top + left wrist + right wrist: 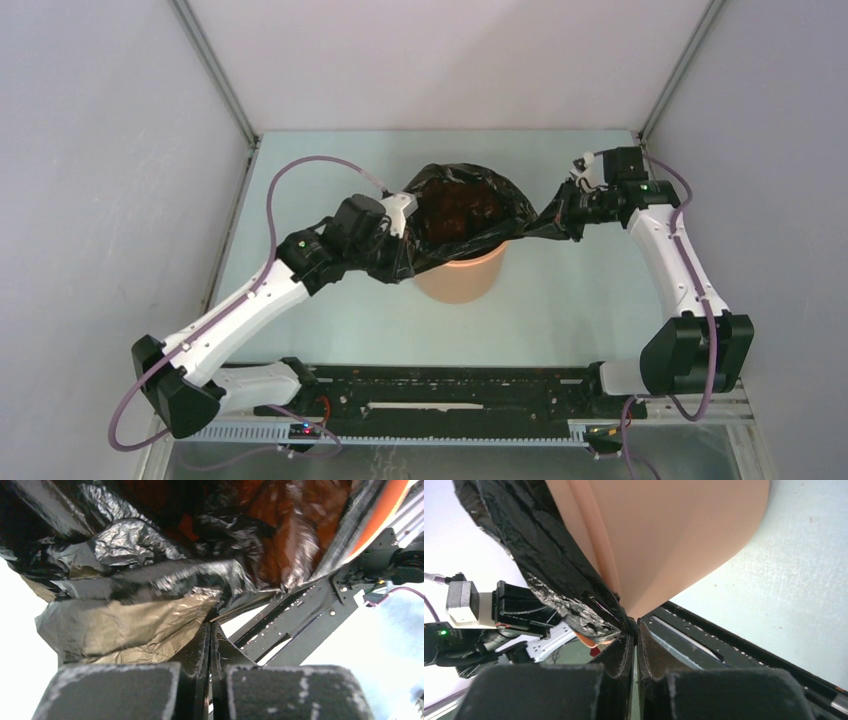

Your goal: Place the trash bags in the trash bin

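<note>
Grey walls close in a pale bench [560,320] on three sides.

Left hand [403,226] is at the left of the bin, its jaws pressed together on a fold of the bag [460,205]. In the wrist view that hand [210,626] has the thin film caught right at its tips. The film spreads out from there in wrinkled black and grey-brown sheets [150,580].

Right hand [562,215] is on the other side, nearer the right edge of the bench. Its jaws are almost together, and the bag's edge is pinched at their tips. From its own camera that hand [635,626] meets a black strip of bag [549,570], which runs up and away to the left. The smooth orange wall of the bin [664,540] is just behind the strip.

Between the two hands the bag is pulled out sideways, with a taut tail reaching to the right hand. Its open mouth lies over the rim of the bin [460,280] and its middle sags inside, where orange shows through the film. A loose flap hangs down the bin's left side.

The bin stands upright about midway across the bench. A black rail [450,385] runs along the near edge.
</note>
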`<state>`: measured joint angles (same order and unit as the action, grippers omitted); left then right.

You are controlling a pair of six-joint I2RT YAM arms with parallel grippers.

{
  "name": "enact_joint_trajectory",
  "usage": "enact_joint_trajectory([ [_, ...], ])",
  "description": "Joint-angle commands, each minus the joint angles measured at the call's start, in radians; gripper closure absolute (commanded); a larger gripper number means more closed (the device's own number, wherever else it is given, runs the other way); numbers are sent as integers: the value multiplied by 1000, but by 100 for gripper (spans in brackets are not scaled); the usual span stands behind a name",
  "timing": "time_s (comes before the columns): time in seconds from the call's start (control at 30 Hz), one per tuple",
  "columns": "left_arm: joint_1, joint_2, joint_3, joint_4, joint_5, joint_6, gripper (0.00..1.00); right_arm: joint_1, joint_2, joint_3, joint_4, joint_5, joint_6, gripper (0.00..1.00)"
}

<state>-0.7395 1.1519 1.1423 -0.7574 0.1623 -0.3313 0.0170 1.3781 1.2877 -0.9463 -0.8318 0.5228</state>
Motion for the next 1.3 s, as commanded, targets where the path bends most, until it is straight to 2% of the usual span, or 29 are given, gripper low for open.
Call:
enact_joint_trajectory([
  [0.0,-4,-14,-66,-1,-78,27,100,31,4,4,-4,104,-58,90],
  [0.17,-3,-15,-64,-16,-105,49,100,57,19,4,3,167,-70,89],
  [0.2,-4,-14,-52,-23,-105,54,96,65,19,4,6,166,-69,89],
  [0.27,-4,-9,-24,-46,-94,61,86,75,11,4,7,170,-62,86],
  [0.3,-4,-11,-11,-57,-84,61,76,79,3,3,6,176,-63,84],
  [0.33,-4,-16,-5,-59,-77,60,72,82,-5,4,2,181,-64,82],
  [0.37,-3,-24,-3,-60,-71,59,62,82,-14,4,-2,184,-65,78],
  [0.47,-4,-53,-2,-59,-56,64,42,75,-44,4,-10,187,-72,68],
  [0.67,-3,-129,38,-128,-58,85,21,65,-124,4,-7,183,-66,51],
  [0.77,-4,-165,51,-144,-34,74,15,55,-162,4,7,153,-31,46],
  [0.9,-4,-186,70,-175,6,44,12,78,-216,2,24,109,26,37],
  [0.97,-3,-207,83,-184,17,29,11,111,-254,3,38,135,93,33],
  [1.1,61,-233,155,-203,-5,-21,2,251,-305,3,43,340,291,26],
  [1.2,204,-209,204,-191,61,-86,1,361,-318,4,63,529,387,23],
  [1.27,291,-182,225,-182,79,-153,0,372,-315,-13,77,571,457,22],
])
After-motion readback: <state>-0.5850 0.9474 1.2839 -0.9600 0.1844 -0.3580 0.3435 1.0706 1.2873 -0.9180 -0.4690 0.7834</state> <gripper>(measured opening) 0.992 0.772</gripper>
